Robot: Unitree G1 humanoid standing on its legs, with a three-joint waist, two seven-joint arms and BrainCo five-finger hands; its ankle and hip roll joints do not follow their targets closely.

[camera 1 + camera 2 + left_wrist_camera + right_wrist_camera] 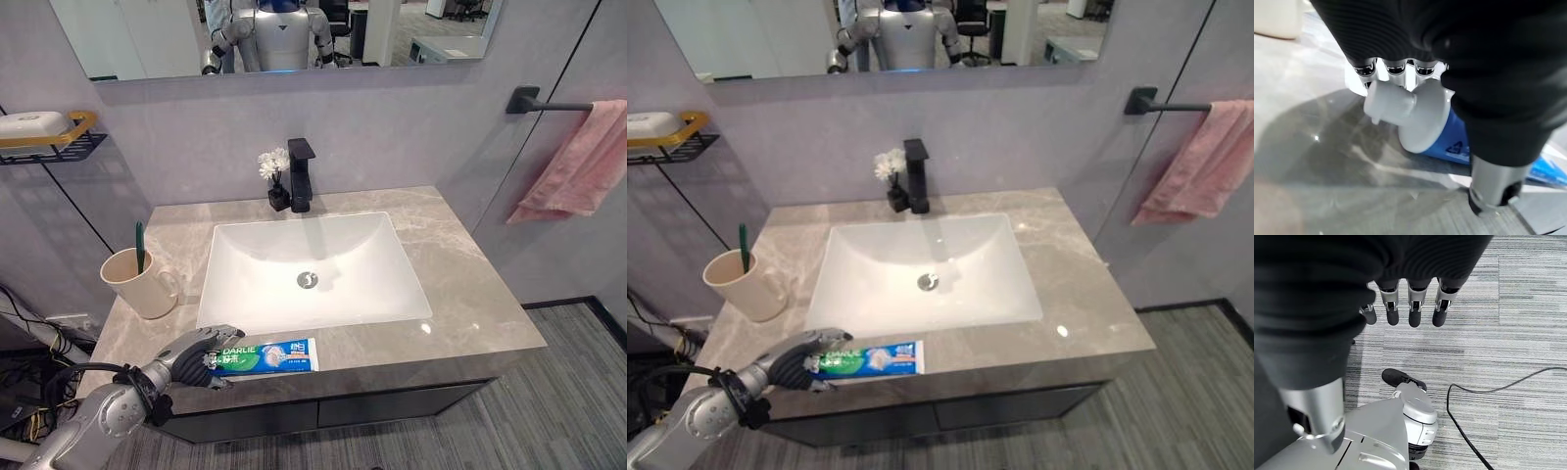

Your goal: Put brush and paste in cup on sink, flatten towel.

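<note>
At far left a wall shelf (54, 140) carries a soap bar; below it, on the countertop (460, 264), stands the cup (137, 284), upright and with the green toothbrush (140, 246) already standing in it. Just in front of the cup, at the front edge of the countertop, the left hand (201, 351) has its fingers curled over the cap end of the toothpaste tube (269, 356), which lies flat along that edge in front of the sink (313, 269); the left wrist view shows the white cap (1393, 104) just past the fingertips. The step in hand appears to be lifting the tube: the grasp should settle on the firm shoulder behind the cap, so that the tube can be tipped upright and lowered into the cup beside the brush without knocking the cup over. Behind the sink stand the black tap (300, 174) and a small flower vase (277, 181). At far right the pink towel (578, 166) hangs bunched on its bar (549, 103), not yet flattened. The right hand (1405, 303) hangs relaxed above the floor, holding nothing.
</note>
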